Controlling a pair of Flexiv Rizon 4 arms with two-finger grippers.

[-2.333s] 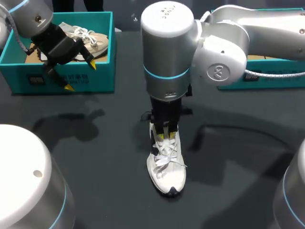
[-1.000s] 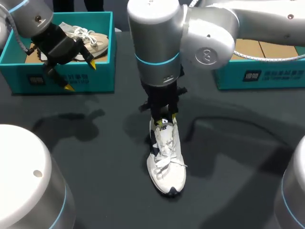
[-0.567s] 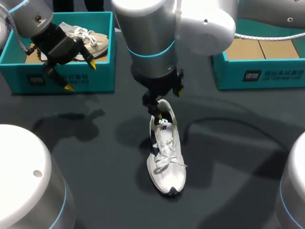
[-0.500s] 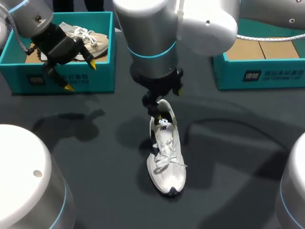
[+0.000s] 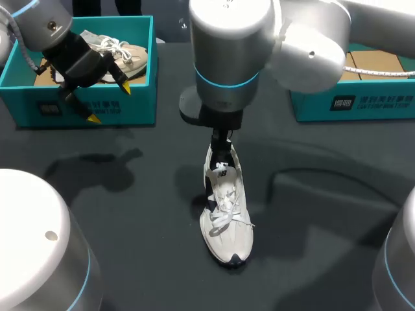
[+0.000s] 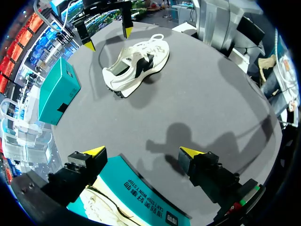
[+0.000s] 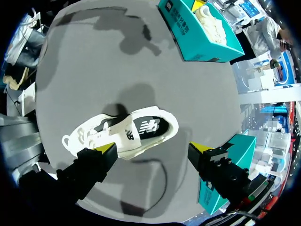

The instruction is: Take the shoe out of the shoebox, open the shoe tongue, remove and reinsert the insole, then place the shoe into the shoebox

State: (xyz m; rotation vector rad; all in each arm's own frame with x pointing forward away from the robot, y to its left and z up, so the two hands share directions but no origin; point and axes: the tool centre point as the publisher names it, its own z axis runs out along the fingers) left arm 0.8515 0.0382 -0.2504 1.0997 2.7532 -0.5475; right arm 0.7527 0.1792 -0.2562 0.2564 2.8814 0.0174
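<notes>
A white laced shoe (image 5: 226, 217) lies on the dark table, toe toward the front. The right wrist view looks into its mouth, where a dark insole (image 7: 147, 126) lies inside. My right gripper (image 5: 222, 144) hangs just above the heel, open, with nothing between its fingers (image 7: 106, 151). The shoe (image 7: 120, 133) sits below and ahead of them. My left gripper (image 5: 109, 102) hovers open over the front wall of the left teal shoebox (image 5: 139, 103), which holds a beige shoe (image 5: 123, 53). From the left wrist, the white shoe (image 6: 136, 66) is far ahead, under the right gripper (image 6: 108, 38).
A second teal shoebox (image 5: 353, 100) stands at the back right, its cardboard floor showing. My right arm's big elbow (image 5: 233, 58) hangs over the table's middle. Bare dark table surrounds the shoe on all sides.
My right gripper has let go of the shoe's tongue, opened wide and lifted. Its arm swung left and then back toward the middle. The shoe and the left arm stayed put.
</notes>
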